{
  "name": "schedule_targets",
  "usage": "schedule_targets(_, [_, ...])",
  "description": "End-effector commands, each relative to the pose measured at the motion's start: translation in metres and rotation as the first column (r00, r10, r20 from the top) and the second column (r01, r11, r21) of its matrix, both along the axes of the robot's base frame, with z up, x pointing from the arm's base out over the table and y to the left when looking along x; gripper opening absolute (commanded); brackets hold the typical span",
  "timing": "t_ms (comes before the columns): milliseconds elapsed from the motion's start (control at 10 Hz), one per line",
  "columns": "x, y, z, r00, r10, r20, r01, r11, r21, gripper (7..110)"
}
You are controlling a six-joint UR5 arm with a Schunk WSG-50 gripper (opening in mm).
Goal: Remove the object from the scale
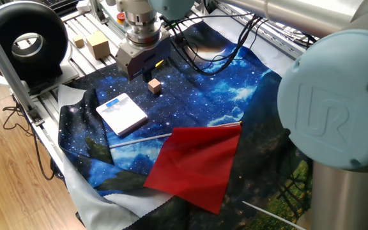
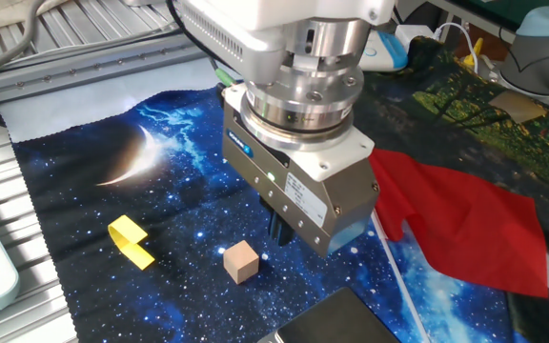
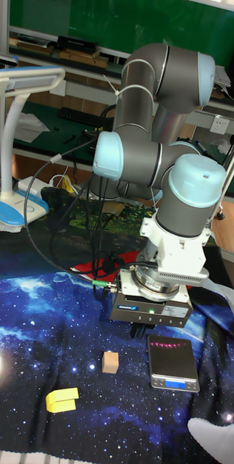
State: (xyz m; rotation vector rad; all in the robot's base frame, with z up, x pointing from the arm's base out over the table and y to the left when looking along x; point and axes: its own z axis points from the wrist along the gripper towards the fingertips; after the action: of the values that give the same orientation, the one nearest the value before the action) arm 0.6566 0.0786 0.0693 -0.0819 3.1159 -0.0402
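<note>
In one fixed view, I am hanging above the starry blue cloth (image 1: 190, 96) with my gripper (image 1: 135, 69) near the far edge of it. The object (image 1: 153, 85), a small brown wooden cube with crisp edges, is lying on the cloth just beside me, well apart from the scale (image 1: 121, 114). The scale is a flat white square slab with a blue strip at one edge, smooth and hard-looking, and nothing is sitting on it. So I am judging the removal as already done; I am already hanging clear. A limp red cloth sheet (image 1: 197, 163) is lying nearer the camera, and a larger pale wooden block (image 1: 98, 45) is resting on the metal rails beyond.

In the other fixed view, my metal wrist and boxy grey housing are filling the middle, and my dark fingers (image 2: 279, 232) are only peeking out below it. I cannot tell how far apart my jaws are standing, but nothing appears to be between them. The cube (image 2: 241, 261) is sitting on the cloth just beside my fingers, not touching them, and a yellow curved piece (image 2: 132, 241) is lying farther off.

In the tall fixed view, I am hovering between the cube (image 3: 111, 361) and the scale (image 3: 173, 361), whose top is looking dark and glossy from this side.
</note>
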Motion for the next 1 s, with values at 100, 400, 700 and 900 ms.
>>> schedule_targets(100, [-0.005,0.0,0.0,1.0,0.01,-0.019,-0.009,1.0,0.005,7])
schedule_targets(400, [0.0,0.017,0.0,1.0,0.03,-0.002,-0.03,0.997,0.073,7])
schedule_targets(700, [0.003,-0.001,0.0,1.0,0.0,0.006,0.0,1.0,0.003,7])
schedule_targets(900, [0.005,0.006,0.0,1.0,-0.022,0.016,0.022,0.999,0.029,7])
